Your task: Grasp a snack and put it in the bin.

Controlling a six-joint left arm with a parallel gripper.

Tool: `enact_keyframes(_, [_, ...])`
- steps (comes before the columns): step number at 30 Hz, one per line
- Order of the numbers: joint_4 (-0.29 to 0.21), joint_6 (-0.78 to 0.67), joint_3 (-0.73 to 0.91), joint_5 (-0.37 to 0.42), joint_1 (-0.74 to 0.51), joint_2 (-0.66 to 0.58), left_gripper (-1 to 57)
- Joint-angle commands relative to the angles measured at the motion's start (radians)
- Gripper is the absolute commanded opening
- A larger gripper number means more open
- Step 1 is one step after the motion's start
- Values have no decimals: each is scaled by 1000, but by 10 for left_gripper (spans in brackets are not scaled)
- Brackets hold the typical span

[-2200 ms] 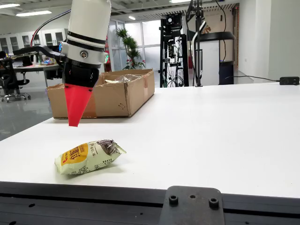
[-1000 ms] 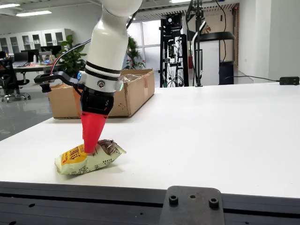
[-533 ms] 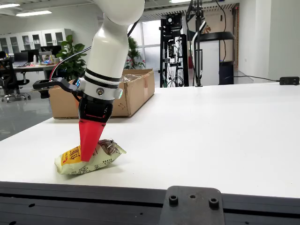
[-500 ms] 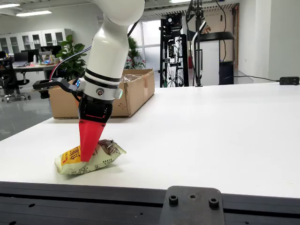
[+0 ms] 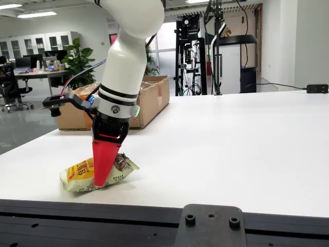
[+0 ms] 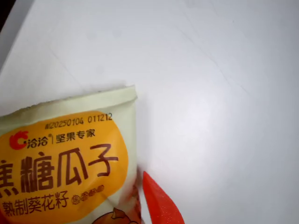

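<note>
1. You're at the grasp step: the gripper [image 5: 105,172] is down on the snack bag [image 5: 82,175], which lies near the front-left corner of the white table [image 5: 231,149] in the front view.
2. One red finger [image 6: 161,203] sits beside the bag's edge in the wrist view. Honestly can't tell if the jaws have clamped yet.
3. Next I'd confirm the squeeze, lift, then carry it to the cardboard box [image 5: 151,100] behind, which is probably the bin.
</note>
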Motion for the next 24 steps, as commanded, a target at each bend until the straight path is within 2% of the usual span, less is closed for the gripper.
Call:
enact_keyframes(1, [1,0,-19,0,-4,12,469])
enact_keyframes(13, [-5,0,-38,1,-10,17,275])
enact_keyframes(24, [-3,0,-17,9,3,-71,215])
